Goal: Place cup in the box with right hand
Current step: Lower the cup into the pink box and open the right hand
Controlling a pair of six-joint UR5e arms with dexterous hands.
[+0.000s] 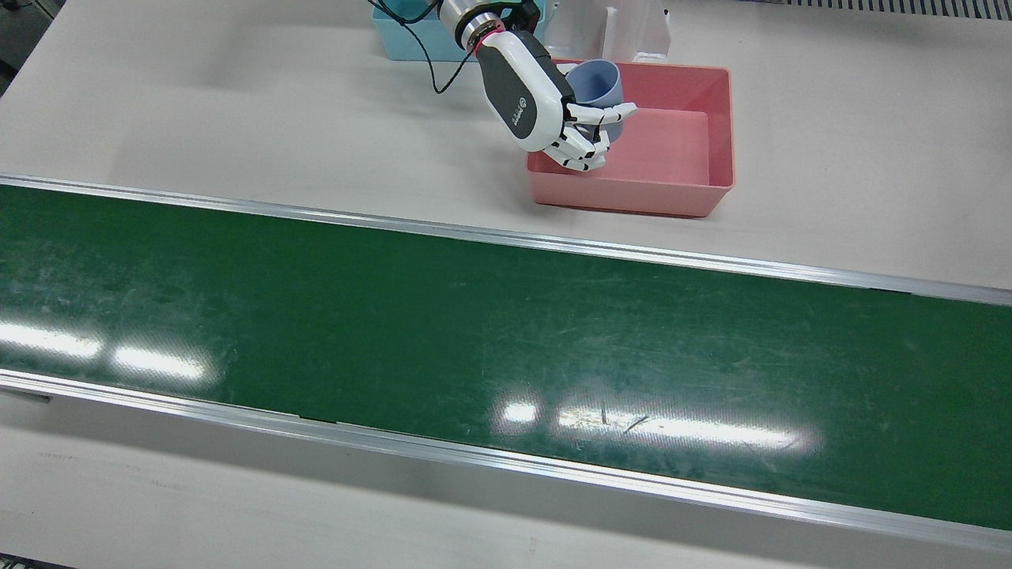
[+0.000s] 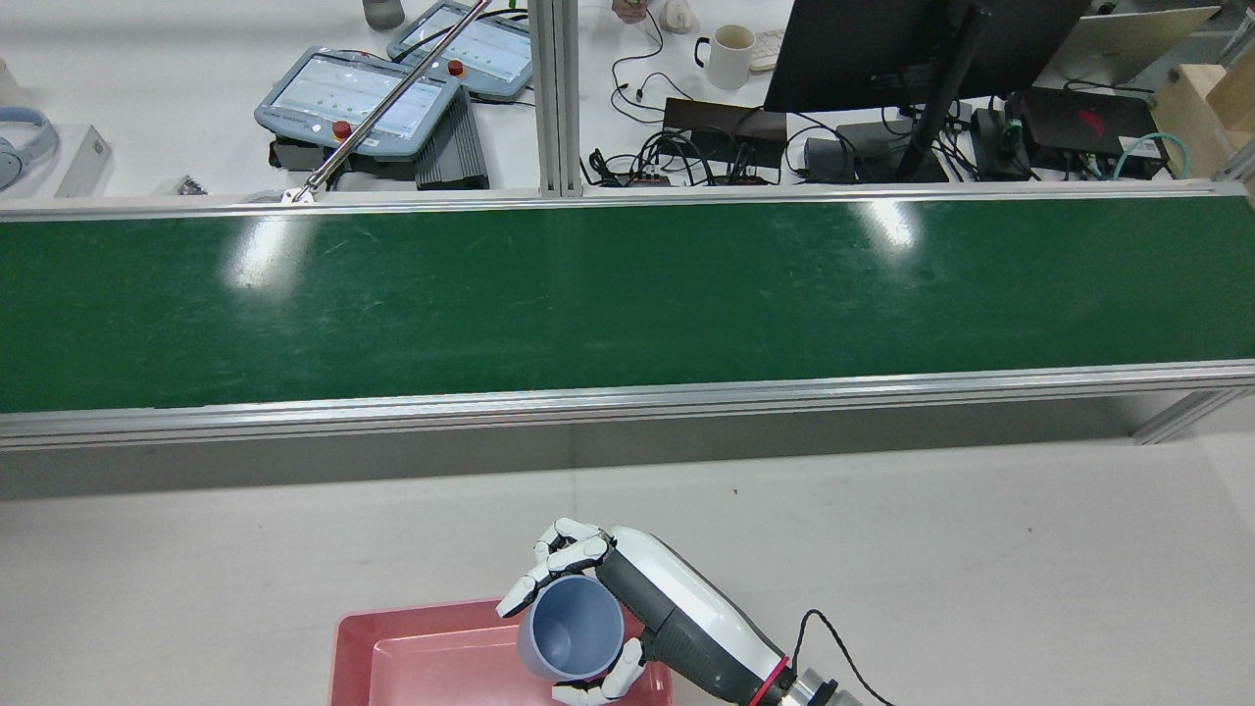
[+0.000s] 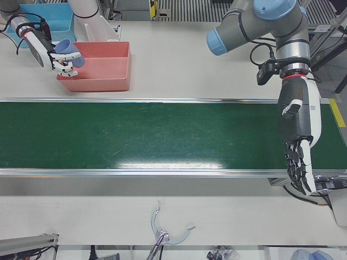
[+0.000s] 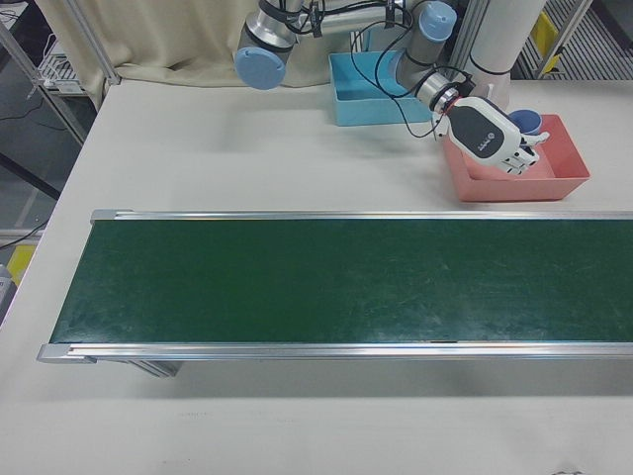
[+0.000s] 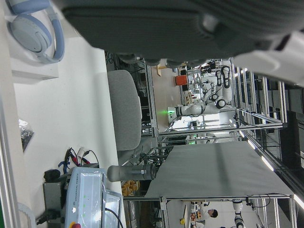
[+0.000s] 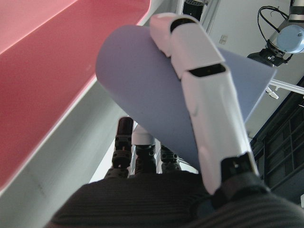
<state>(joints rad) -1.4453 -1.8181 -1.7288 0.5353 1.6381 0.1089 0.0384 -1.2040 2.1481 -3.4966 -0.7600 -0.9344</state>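
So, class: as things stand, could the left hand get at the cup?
Probably not. The left hand hangs open over the far end of the belt, and the cup is already held by the right hand above the pink box.

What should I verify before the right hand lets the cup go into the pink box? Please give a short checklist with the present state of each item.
1. Right hand closed on the blue cup: ok.
2. Cup above the pink box: ok, near its corner.
3. Cup upright: not ok, tilted.
4. Box floor free of objects: ok where visible.
5. Left hand away, over the green belt: ok.
6. Height of cup over the floor: cannot tell.
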